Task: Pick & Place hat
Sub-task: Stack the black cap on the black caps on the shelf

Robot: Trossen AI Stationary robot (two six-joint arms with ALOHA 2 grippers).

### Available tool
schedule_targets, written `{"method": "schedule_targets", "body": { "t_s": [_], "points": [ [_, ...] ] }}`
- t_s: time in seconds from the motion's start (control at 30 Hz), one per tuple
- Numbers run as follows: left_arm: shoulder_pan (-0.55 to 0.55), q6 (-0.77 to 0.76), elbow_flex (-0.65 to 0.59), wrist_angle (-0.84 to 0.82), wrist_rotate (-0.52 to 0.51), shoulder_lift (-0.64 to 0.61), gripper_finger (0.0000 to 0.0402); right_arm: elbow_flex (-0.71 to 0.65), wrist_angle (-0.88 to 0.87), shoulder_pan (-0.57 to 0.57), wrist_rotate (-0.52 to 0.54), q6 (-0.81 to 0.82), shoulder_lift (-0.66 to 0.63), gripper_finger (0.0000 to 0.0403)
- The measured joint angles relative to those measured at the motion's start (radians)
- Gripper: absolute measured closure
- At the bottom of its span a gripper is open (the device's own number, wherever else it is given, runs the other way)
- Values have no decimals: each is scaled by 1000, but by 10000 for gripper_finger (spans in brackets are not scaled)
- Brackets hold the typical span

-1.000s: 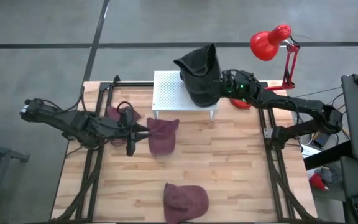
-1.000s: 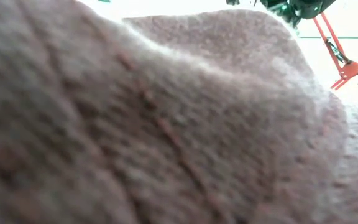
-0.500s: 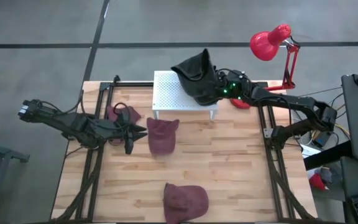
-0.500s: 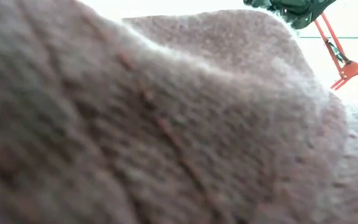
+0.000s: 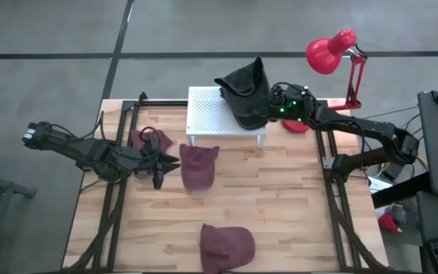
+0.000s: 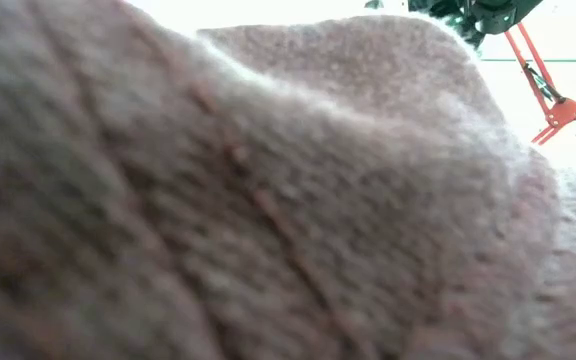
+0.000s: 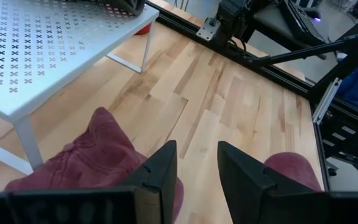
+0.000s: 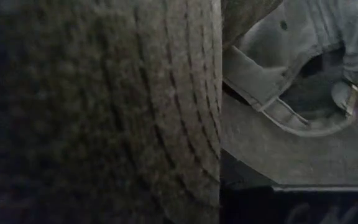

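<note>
A black hat [image 5: 245, 95] stands tall over the right end of a white perforated shelf [image 5: 211, 114] at the table's far side. My right gripper [image 5: 274, 108] comes at it from the table's right and is shut on it. In the right wrist view the black hat [image 8: 104, 112] fills the picture. My left gripper [image 5: 169, 161] is open, raised at the table's left, just left of a maroon hat [image 5: 198, 166] lying flat on the wood. In the left wrist view the left gripper [image 7: 197, 152] stands beside the maroon hat [image 7: 98, 158]. My right gripper holds the black hat by the side that faces the table's right [image 5: 265, 106], coming level from the right. The hat itself hides the fingers. It stands upright with its lower part over the shelf; whether it rests there I cannot tell.
A second maroon hat [image 5: 226, 245] lies at the table's near edge and blocks almost the whole low view [image 6: 268, 200]. A third maroon piece [image 5: 139, 138] lies under the left arm. A red desk lamp [image 5: 331, 49] stands beyond the far right corner. Bare wood lies right of centre.
My right gripper swung a little toward the table's left and then back to the right. The black hat tipped leftward with it and now stands nearly as it did a second ago. The left arm has sunk and drawn back a little.
</note>
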Motion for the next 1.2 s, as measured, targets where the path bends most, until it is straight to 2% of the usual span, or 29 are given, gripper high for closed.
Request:
{"method": "schedule_targets", "body": {
  "t_s": [0.17, 0.5, 0.7, 1.0, 1.2],
  "points": [
    [0, 0, 0, 0, 0, 0, 289, 0, -84, 0, -4, -7, -38, 381],
    [0, 14, 0, 0, -2, 0, 289, 0, -102, -2, 1, -37, -41, 291],
    [0, 15, 0, -3, -4, 0, 289, 0, -146, 9, -56, -39, -41, 256],
    [0, 32, -7, -2, -27, 0, 289, 0, -156, 57, -60, -23, -41, 243],
    [0, 18, -59, 21, -53, 1, 289, 0, -359, 78, -89, -44, -40, 256]
  ]
}}
